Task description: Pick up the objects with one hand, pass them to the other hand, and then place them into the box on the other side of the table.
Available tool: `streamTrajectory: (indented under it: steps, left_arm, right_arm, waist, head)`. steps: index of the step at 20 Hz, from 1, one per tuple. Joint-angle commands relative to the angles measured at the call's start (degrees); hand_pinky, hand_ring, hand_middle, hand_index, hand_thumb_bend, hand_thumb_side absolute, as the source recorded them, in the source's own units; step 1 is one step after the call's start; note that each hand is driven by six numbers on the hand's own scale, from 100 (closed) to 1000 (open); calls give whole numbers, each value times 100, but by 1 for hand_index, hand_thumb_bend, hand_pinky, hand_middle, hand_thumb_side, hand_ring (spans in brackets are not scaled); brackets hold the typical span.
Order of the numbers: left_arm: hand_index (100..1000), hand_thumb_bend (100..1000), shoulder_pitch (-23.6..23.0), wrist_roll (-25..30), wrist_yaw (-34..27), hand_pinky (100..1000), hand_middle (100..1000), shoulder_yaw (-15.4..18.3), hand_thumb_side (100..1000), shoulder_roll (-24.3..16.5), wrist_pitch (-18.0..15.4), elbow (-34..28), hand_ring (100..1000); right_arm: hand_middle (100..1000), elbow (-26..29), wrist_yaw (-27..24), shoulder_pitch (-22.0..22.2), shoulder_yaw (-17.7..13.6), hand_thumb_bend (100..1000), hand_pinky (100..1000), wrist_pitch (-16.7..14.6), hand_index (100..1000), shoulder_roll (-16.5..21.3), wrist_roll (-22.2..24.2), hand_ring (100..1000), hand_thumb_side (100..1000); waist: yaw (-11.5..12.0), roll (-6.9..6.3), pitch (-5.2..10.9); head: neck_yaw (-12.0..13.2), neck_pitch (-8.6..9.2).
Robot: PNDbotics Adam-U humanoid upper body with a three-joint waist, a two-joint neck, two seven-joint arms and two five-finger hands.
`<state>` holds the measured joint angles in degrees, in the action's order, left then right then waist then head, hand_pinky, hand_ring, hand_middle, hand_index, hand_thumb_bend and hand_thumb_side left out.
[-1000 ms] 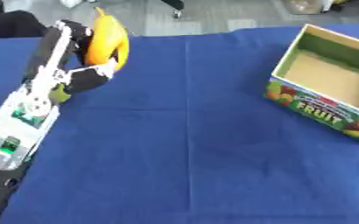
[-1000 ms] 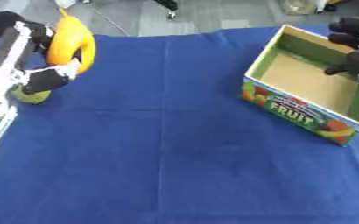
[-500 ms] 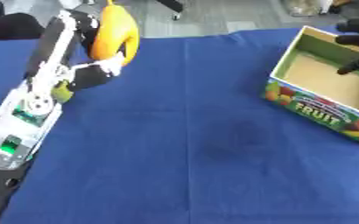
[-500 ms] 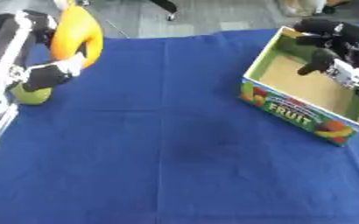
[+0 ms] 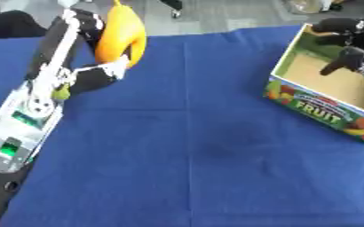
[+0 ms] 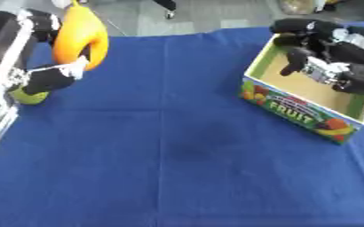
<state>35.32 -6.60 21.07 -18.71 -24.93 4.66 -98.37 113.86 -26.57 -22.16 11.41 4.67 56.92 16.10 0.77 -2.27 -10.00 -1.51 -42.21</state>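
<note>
**Desk:** What is the shot?

**Operator:** My left hand (image 5: 92,73) has its fingers curled round an orange, pear-shaped fruit (image 5: 120,37), held up off the blue surface (image 5: 185,150), well to the left of the box (image 6: 306,99). A small green thing (image 6: 28,96) sits on the surface just under that arm; I cannot make out what it is.

**Desk:** And the other hand?

**Operator:** My right hand (image 6: 325,55) hangs over the box's open top, fingers bent, holding nothing.

**Desk:** How will the fruit handle?

**Operator:** I judge it light, smooth and a little slippery, probably a stiff plastic toy. It is curved and tapers, so I would have the right hand take it round the thick middle, beside the left hand's fingertips, not at the narrow tip.

**Desk:** Any writing?

**Operator:** The box's near side reads "FRUIT" among printed pictures of fruit. Nothing else is legible.
</note>
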Motion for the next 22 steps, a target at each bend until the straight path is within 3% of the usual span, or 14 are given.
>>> streamTrajectory:
  steps: [1,9,22]
  left_arm:
    - [353,100,81,11,52,357,329,-22,100,-5,-170,-56,359]
    - [352,100,172,198,-68,356,328,-178,100,91,-450,-151,358]
    - [347,100,362,419,-771,354,324,-459,100,187,-741,-224,353]
  right_arm:
    - [1000,73,-64,-183,34,100,729,133,1000,80,-3,1000,523]
    - [1000,73,51,-505,270,100,739,293,1000,34,134,1000,399]
    - [1000,73,40,-985,583,121,749,493,1000,-81,210,1000,303]
  waist:
    - [7,103,204]
    - [61,135,196]
    - [128,178,162]
  head:
    - [-29,4]
    - [-71,18]
    - [-166,36]
